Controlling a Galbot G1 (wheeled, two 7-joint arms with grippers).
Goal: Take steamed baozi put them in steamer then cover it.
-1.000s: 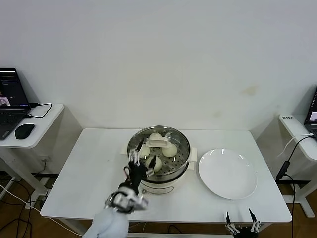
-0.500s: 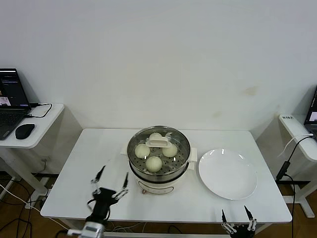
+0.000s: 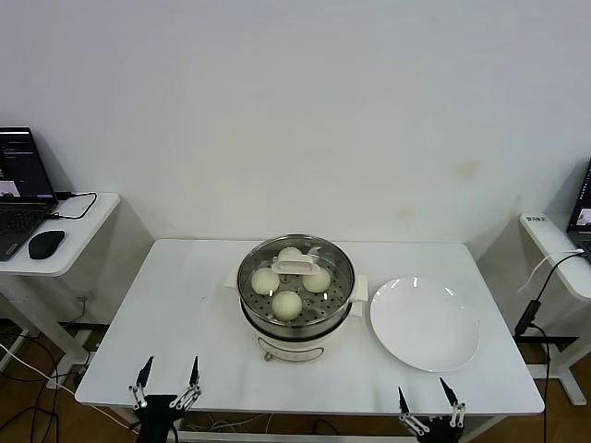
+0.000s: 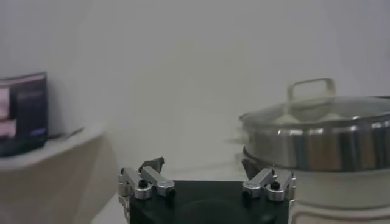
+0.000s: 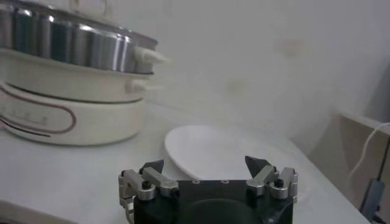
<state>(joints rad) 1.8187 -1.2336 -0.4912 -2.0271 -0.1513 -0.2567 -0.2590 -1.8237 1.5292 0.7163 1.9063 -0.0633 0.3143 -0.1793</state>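
Since the frame half a second back, left tool (image 3: 166, 388) has withdrawn from beside the steamer to the front edge of the bench (image 3: 185, 295), near its front left corner, fingers spread apart and clamped on nothing. Right tool (image 3: 428, 408) sits at the front edge toward the front right corner, fingers likewise apart and empty.

Steamer (image 3: 297, 318) stands near the bench centre: a polished steel pot on a cream-white electric base. Four steamed baozi (image 3: 287, 304) lie inside on the perforated tray. Cover (image 3: 295, 268), clear glass with a cream-white bar handle, is seated on the pot rim; the left wrist view shows it level on the pot.

White plate (image 3: 424, 322) lies flat just beside the steamer, toward the right edge, with nothing on it.
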